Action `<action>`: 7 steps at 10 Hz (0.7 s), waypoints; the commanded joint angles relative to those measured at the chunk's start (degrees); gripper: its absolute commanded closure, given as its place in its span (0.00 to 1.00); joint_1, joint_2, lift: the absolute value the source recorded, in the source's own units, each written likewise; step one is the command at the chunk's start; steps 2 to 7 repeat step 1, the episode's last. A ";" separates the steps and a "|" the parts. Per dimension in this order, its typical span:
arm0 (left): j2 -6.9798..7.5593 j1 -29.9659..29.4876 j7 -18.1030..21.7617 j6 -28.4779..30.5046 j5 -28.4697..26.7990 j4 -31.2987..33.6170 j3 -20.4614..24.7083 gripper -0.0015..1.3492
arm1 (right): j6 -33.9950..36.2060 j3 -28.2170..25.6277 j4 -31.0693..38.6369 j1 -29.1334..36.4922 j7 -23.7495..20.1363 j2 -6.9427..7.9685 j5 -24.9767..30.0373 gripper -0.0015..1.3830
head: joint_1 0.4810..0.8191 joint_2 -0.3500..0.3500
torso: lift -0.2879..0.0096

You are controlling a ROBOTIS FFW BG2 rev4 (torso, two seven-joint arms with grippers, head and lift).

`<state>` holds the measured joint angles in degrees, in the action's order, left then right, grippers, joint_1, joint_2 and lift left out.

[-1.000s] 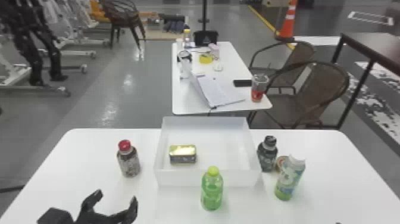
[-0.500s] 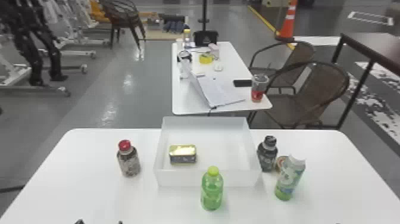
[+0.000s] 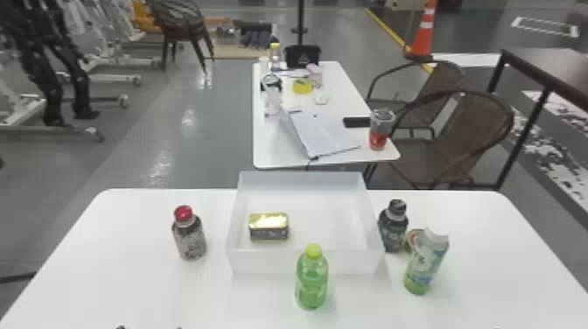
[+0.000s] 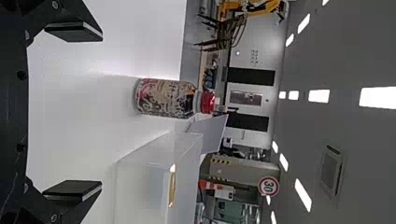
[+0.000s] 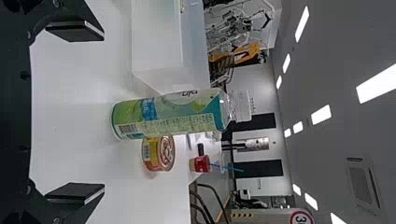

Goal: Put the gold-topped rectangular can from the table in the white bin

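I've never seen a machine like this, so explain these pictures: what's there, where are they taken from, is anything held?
This is a two-armed robot. One picture looks down from its head; the two sideways ones come from cameras on its wrists, so upright bottles seem to lie down. On the white table stands a white bin with the gold-topped can inside. Left of it is a red-capped bottle, in front a green bottle, and to the right a dark bottle, a round tin and a pale green bottle. The left end effector and right end effector are open and empty.
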<state>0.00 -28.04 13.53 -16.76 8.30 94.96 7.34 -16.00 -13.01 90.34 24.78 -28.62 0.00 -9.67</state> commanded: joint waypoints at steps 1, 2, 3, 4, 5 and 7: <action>-0.15 0.18 0.01 0.24 0.23 -0.13 -0.31 0.13 | 0.00 0.00 -0.17 0.00 -0.03 0.05 0.09 0.11 | 0.20 0.50 | 0.63; -0.15 0.18 0.01 0.24 0.23 -0.13 -0.31 0.13 | 0.00 0.00 -0.17 0.00 -0.03 0.05 0.09 0.11 | 0.20 0.50 | 0.63; -0.15 0.18 0.01 0.24 0.23 -0.13 -0.31 0.13 | 0.00 0.00 -0.17 0.00 -0.03 0.05 0.09 0.11 | 0.20 0.50 | 0.63; -0.15 0.18 0.01 0.24 0.23 -0.13 -0.31 0.13 | 0.00 0.00 -0.17 0.00 -0.03 0.05 0.09 0.11 | 0.20 0.50 | 0.63; -0.15 0.18 0.01 0.24 0.23 -0.13 -0.31 0.13 | 0.00 0.00 -0.17 0.00 -0.03 0.05 0.09 0.11 | 0.20 0.50 | 0.63; -0.15 0.18 0.01 0.24 0.23 -0.13 -0.31 0.13 | 0.00 0.00 -0.17 0.00 -0.03 0.05 0.09 0.11 | 0.20 0.50 | 0.63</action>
